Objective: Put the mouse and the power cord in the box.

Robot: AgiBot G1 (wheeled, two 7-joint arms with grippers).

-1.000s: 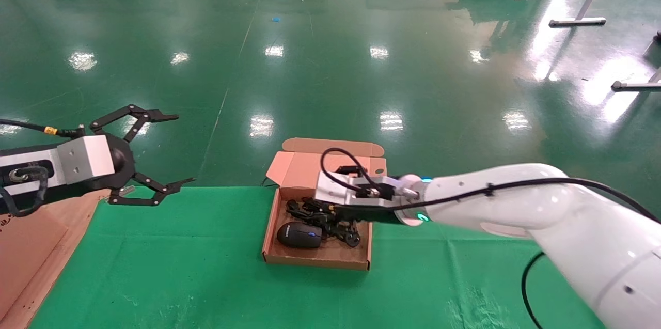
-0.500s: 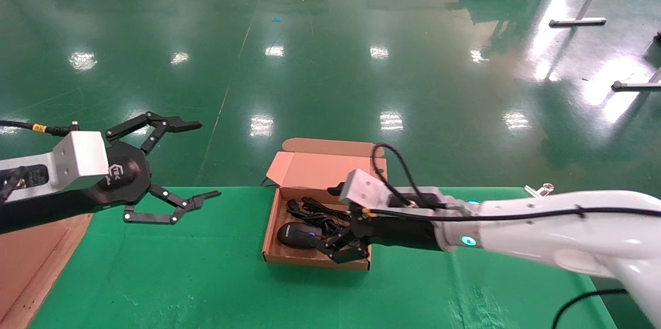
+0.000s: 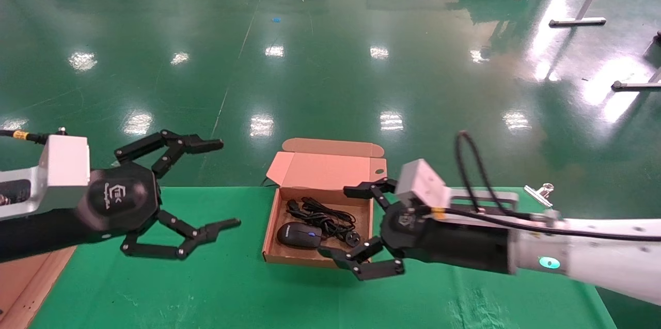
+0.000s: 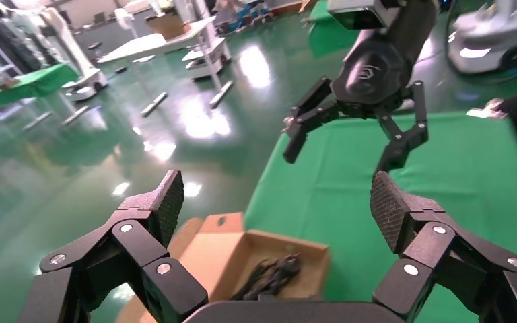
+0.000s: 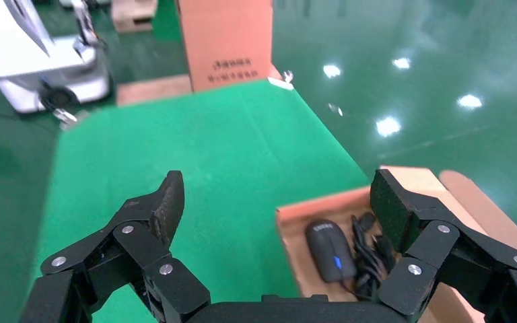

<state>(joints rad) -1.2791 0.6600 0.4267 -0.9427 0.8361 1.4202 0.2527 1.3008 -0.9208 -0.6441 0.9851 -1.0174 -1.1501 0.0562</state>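
The brown cardboard box (image 3: 316,258) lies open on the green table, its flap lid (image 3: 323,168) folded back. Inside, the black mouse (image 3: 298,234) lies at the box's left front, also seen as mouse (image 5: 330,249). The coiled power cord (image 3: 326,219) rests beside it, in the wrist views as cord (image 5: 371,247) and cord (image 4: 273,275). My right gripper (image 3: 335,222) hovers open at the box's right front corner, holding nothing. To the left of the box my left gripper (image 3: 229,183) is open and empty, a short way off.
A large flat cardboard piece (image 3: 26,259) lies at the table's left edge. A metal binder clip (image 3: 539,192) sits at the far right edge. The table's far edge runs just behind the box, with green floor beyond.
My right gripper pulled back out of the box toward the right and opened, leaving the cord inside. My left gripper moved right, closer to the box.
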